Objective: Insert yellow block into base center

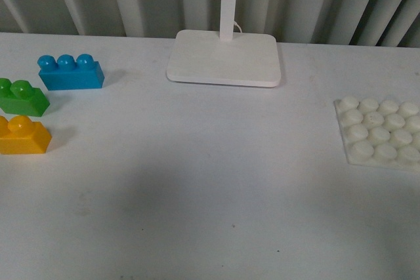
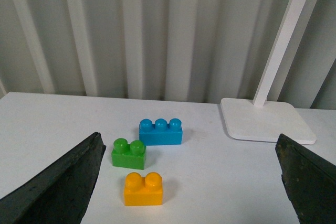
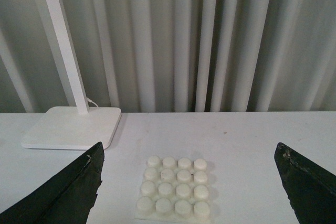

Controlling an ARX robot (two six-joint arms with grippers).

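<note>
Yellow block [image 1: 23,136]: left edge of front view, just below green brick [image 1: 23,98], nothing touching it. Base [image 1: 380,132]: right edge, well apart, studs bare. Left gripper [image 2: 188,140]: spread wide, empty, facing the bricks, likely staged for pickup. Right gripper [image 3: 189,148]: equally wide, empty, facing the base.

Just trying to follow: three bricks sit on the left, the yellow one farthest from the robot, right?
Not quite. The yellow block is nearest the robot; the blue brick is farthest, the green brick between them. The front view shows it.
</note>
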